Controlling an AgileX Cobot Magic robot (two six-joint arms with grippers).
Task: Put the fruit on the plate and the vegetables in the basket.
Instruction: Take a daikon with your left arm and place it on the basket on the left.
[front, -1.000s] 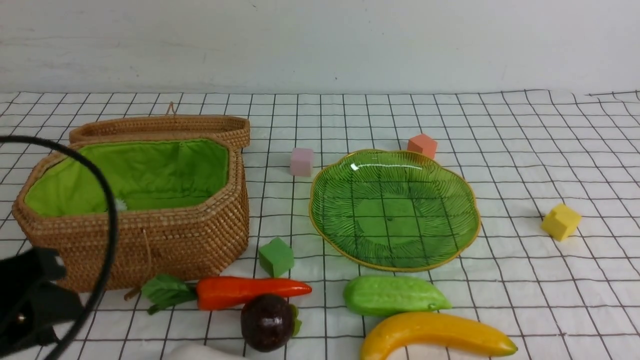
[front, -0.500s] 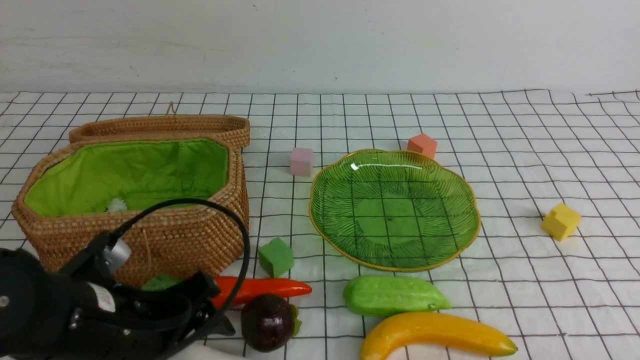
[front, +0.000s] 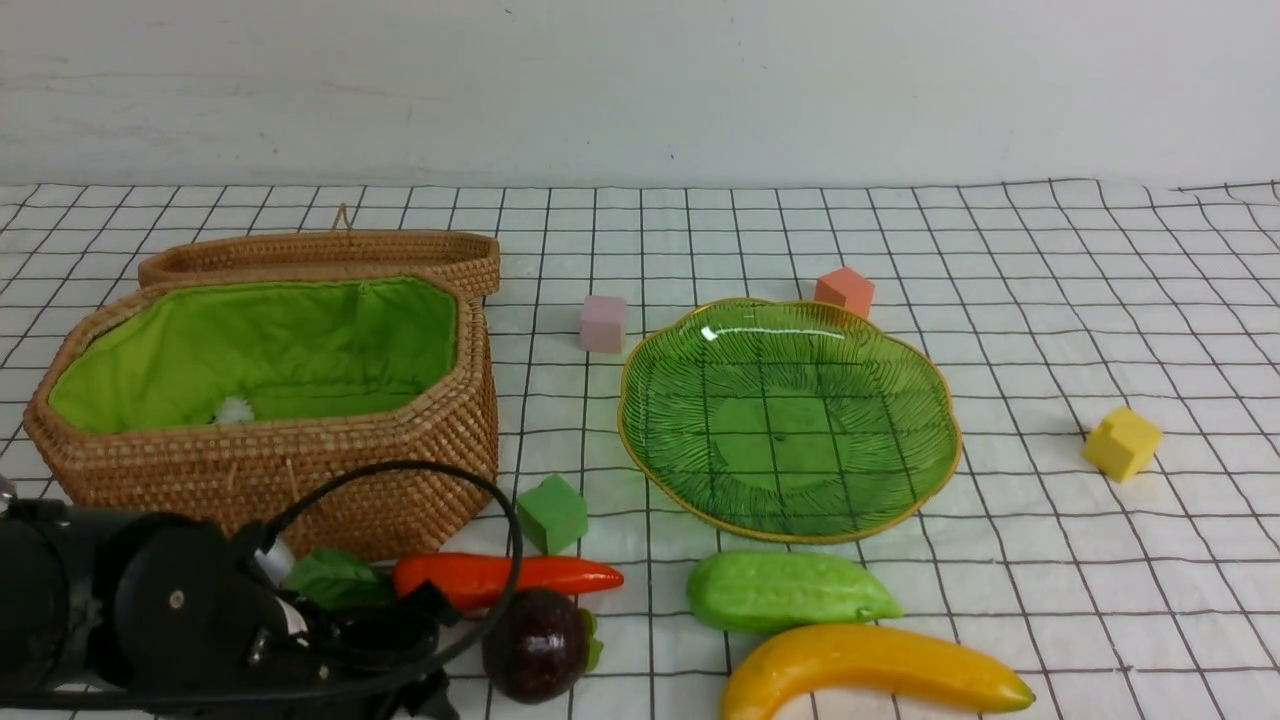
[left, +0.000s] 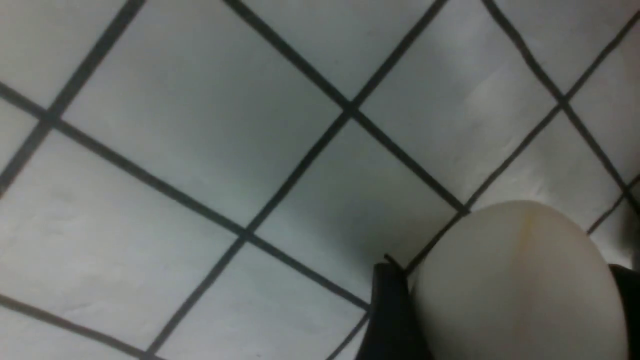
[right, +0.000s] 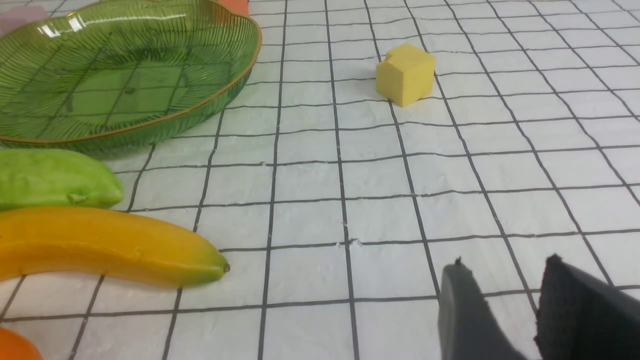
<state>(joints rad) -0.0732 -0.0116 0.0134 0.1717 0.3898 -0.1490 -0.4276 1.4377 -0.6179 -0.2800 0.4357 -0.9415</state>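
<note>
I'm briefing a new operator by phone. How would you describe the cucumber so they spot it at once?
Find the green glass plate right of the woven basket. Just nearer the robot than its rim lies the cucumber. It is stubby and light green, unlike the long yellow banana beside it or the small green cube.

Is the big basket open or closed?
Open. The woven lid lies flipped back behind the basket, and the green lining inside is showing.

Four foam cubes on the checked cloth (front: 1100, 300): pink cube (front: 603, 323) and orange cube (front: 845, 291) sit at the back, green cube (front: 551, 513) nearer, yellow cube (front: 1122, 443) far right (slightly tilted). Plain wall (front: 640, 90) behind.
</note>
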